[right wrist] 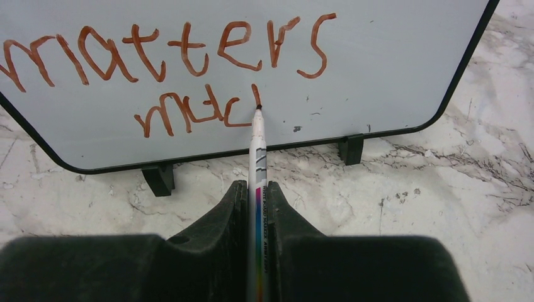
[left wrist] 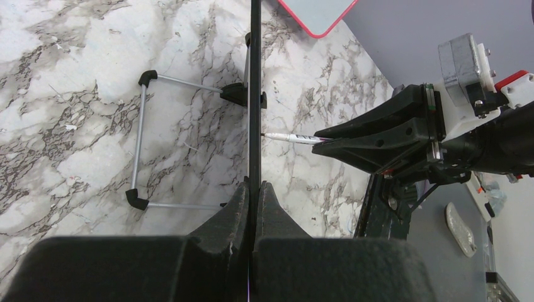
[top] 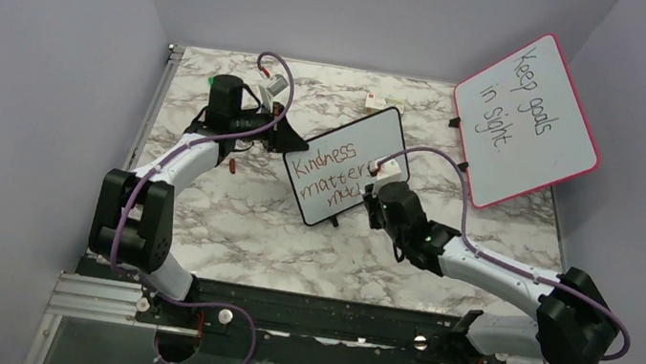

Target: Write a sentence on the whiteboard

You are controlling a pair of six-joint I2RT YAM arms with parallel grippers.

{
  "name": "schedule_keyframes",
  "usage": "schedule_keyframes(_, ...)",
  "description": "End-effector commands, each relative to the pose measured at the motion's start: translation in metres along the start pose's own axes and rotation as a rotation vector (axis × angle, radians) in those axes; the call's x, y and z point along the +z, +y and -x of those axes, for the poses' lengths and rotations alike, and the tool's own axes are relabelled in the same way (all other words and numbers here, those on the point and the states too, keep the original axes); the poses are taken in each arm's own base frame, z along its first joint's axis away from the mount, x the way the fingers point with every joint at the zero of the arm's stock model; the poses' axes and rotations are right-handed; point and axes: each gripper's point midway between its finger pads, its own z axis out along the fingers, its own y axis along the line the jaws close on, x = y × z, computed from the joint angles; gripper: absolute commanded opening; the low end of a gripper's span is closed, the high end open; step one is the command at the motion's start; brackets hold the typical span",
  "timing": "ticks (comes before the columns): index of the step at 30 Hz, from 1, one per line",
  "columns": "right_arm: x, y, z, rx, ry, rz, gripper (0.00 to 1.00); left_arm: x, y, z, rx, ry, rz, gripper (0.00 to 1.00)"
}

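The right wrist view cuts off the sentence (right wrist: 187,45) above "matters".

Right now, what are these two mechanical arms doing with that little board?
Two robot arms are writing together. The left gripper clamps the edge of the small whiteboard, steadying it where it stands on the marble table. The right gripper holds a marker with its tip on the board. The sentence reads "Kindness matters" so far, with the third word only partly written. A pink-framed board reading "Keep goals in sight" sits at the back right.
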Motion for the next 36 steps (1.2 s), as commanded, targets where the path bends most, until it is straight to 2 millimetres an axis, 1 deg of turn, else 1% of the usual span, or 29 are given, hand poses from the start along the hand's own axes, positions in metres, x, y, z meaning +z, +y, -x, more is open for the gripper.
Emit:
schedule_keyframes(1, 0.0, -0.004, 0.039, 0.043, -0.115, -0.015, 0.01, -0.001, 0.004, -0.012, -0.041, 0.037, 0.022, 0.0)
schedule_keyframes(4, 0.002, -0.008, 0.038, 0.047, -0.112, -0.032, 0.01, -0.002, 0.004, -0.013, -0.041, 0.037, 0.022, 0.0)
schedule_keyframes(9, 0.002, -0.02, 0.033, 0.071, -0.102, -0.076, 0.01, -0.002, 0.004, -0.013, -0.042, 0.037, 0.023, 0.0)
schedule_keyframes(13, 0.003, -0.024, 0.027, 0.079, -0.078, -0.078, 0.01, -0.002, 0.004, -0.012, -0.038, 0.036, 0.023, 0.0)
schedule_keyframes(18, 0.004, -0.018, 0.011, 0.075, -0.02, -0.049, 0.01, -0.001, 0.005, -0.013, -0.041, 0.037, 0.027, 0.0)
schedule_keyframes(24, 0.002, -0.013, -0.015, 0.077, 0.064, -0.02, 0.01, -0.001, 0.006, -0.013, -0.044, 0.039, 0.028, 0.0)
schedule_keyframes(27, 0.002, -0.012, -0.024, 0.079, 0.092, -0.018, 0.01, -0.001, 0.005, -0.013, -0.043, 0.039, 0.027, 0.0)
schedule_keyframes(32, 0.002, -0.015, -0.027, 0.08, 0.097, -0.029, 0.01, -0.001, 0.006, -0.013, -0.044, 0.038, 0.029, 0.0)
schedule_keyframes(36, 0.0, -0.018, -0.017, 0.084, 0.064, -0.043, 0.01, -0.001, 0.007, -0.013, -0.047, 0.039, 0.032, 0.0)
